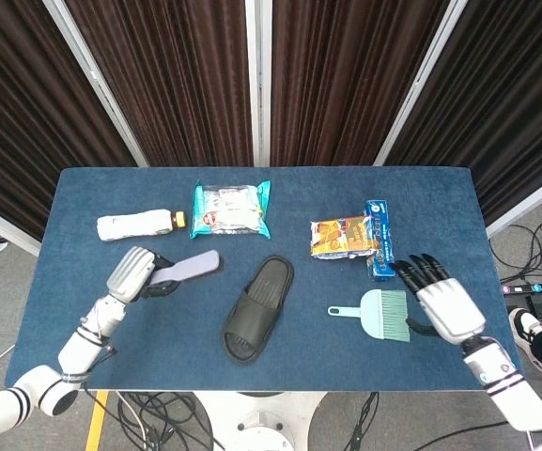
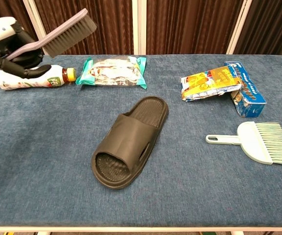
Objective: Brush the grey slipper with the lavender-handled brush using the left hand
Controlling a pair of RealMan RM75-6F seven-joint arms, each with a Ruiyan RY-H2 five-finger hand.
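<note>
The grey slipper [image 1: 259, 308] [image 2: 128, 142] lies sole-down near the table's middle, toe toward the front edge. My left hand [image 1: 133, 274] [image 2: 6, 43] grips the lavender-handled brush [image 1: 188, 268] [image 2: 57, 39] by its handle and holds it raised in the air, left of the slipper and apart from it, bristle end toward the slipper. My right hand [image 1: 437, 299] hovers with its fingers spread and nothing in it, over the table's right part beside the mint dustpan brush [image 1: 384, 314]; the chest view does not show it.
A white bottle [image 1: 137, 225] [image 2: 31, 78] and a teal-edged snack bag [image 1: 230, 208] [image 2: 112, 71] lie at the back left. An orange packet [image 1: 341, 236] [image 2: 210, 83] and a blue box [image 1: 379, 239] [image 2: 248, 95] sit at the back right. The mint dustpan brush [image 2: 258, 141] lies right of the slipper.
</note>
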